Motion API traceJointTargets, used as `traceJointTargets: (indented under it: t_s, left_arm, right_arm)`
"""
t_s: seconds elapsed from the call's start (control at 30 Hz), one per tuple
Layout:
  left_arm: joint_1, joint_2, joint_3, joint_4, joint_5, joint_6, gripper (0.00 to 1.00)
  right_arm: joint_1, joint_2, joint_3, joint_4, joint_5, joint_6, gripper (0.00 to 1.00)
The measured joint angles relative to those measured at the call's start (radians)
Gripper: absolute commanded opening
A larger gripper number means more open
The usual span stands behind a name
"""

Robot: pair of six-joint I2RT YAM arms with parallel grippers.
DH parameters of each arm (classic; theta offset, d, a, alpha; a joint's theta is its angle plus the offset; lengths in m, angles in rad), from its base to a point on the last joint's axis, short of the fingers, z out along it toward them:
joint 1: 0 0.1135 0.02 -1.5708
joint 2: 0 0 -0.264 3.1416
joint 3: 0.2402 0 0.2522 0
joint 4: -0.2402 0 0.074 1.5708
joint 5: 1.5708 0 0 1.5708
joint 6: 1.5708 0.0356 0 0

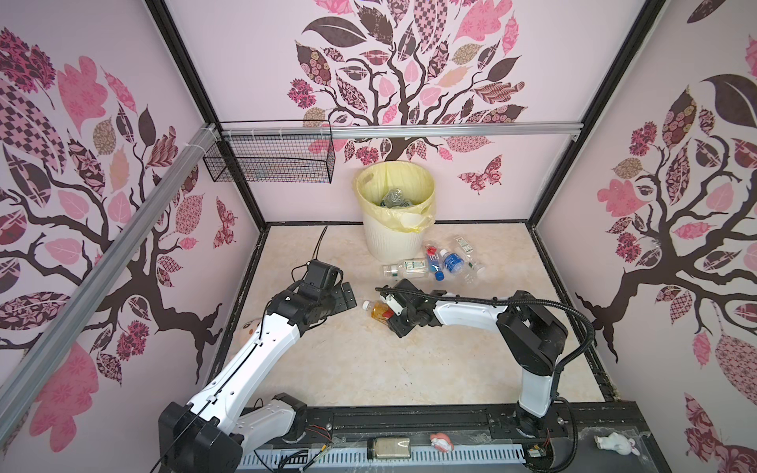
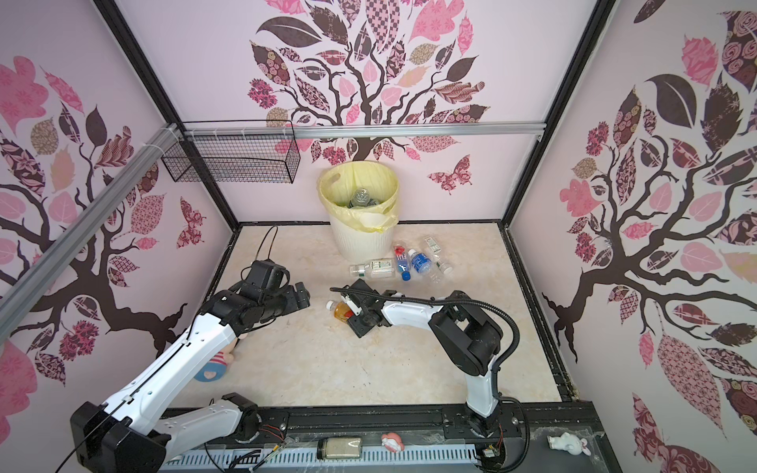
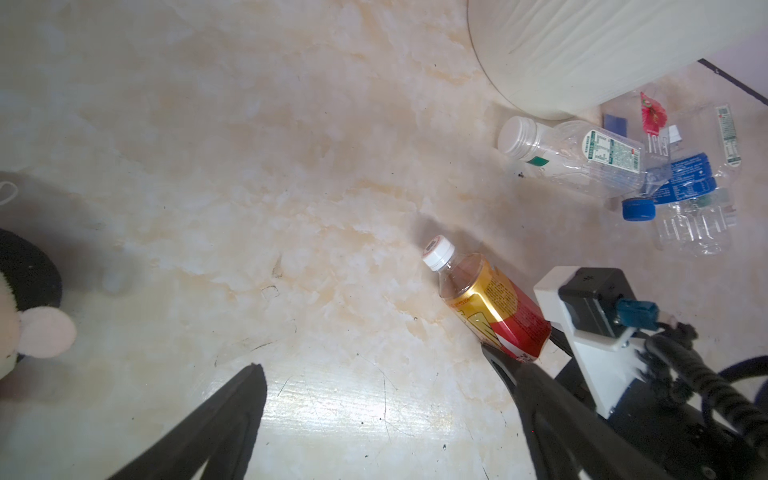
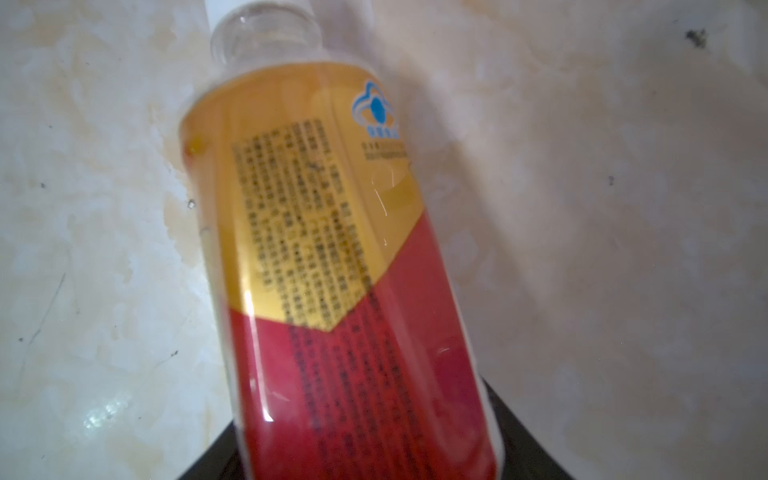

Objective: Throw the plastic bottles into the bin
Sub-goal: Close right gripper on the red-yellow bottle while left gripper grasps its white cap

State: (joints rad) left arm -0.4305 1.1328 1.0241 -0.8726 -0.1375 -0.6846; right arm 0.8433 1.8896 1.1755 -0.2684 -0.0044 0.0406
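An amber bottle (image 1: 379,310) (image 2: 341,311) with a red and gold label and a white cap lies on the marble floor near the middle. My right gripper (image 1: 388,314) (image 4: 365,436) is shut on its lower body; dark fingers press both sides of the amber bottle (image 4: 332,249). My left gripper (image 1: 346,297) (image 3: 374,361) hovers open just left of the amber bottle (image 3: 486,303), holding nothing. The cream ribbed bin (image 1: 393,241) (image 2: 360,247) (image 3: 582,54) with a yellow liner stands at the back and holds clear bottles (image 1: 395,198). Several more bottles (image 1: 434,262) (image 3: 623,166) lie beside its base on the right.
A black wire basket (image 1: 270,159) hangs on the back left rail. A plush doll (image 2: 213,366) (image 3: 25,316) lies under my left arm. A jar (image 1: 389,448) and small toys (image 1: 440,442) sit on the front rail. A black cable (image 1: 321,241) loops near the back wall.
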Motion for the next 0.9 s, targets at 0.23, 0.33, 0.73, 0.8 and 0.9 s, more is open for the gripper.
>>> traceJointTargets:
  t_s: [0.23,0.33,0.73,0.8,0.9]
  left_arm:
    - [0.000,0.034,0.071,-0.073,0.073,-0.060,0.97]
    - [0.000,0.034,0.080,-0.069,0.131,-0.106,0.97]
    - [0.053,0.034,0.161,-0.053,0.303,-0.218,0.97]
    - [0.064,0.041,0.201,-0.052,0.322,-0.227,0.97]
    - [0.073,0.071,0.276,-0.048,0.346,-0.238,0.97]
  right_arm:
    - [0.000,-0.006,-0.013,0.000,-0.003,0.058,0.48]
    - [0.000,-0.024,-0.027,-0.006,-0.010,0.076,0.47]
    - [-0.004,-0.087,-0.004,-0.071,-0.007,0.160,0.43]
    - [-0.009,-0.090,0.021,-0.093,-0.007,0.171,0.43]
    - [-0.010,-0.103,0.068,-0.123,-0.006,0.181,0.43]
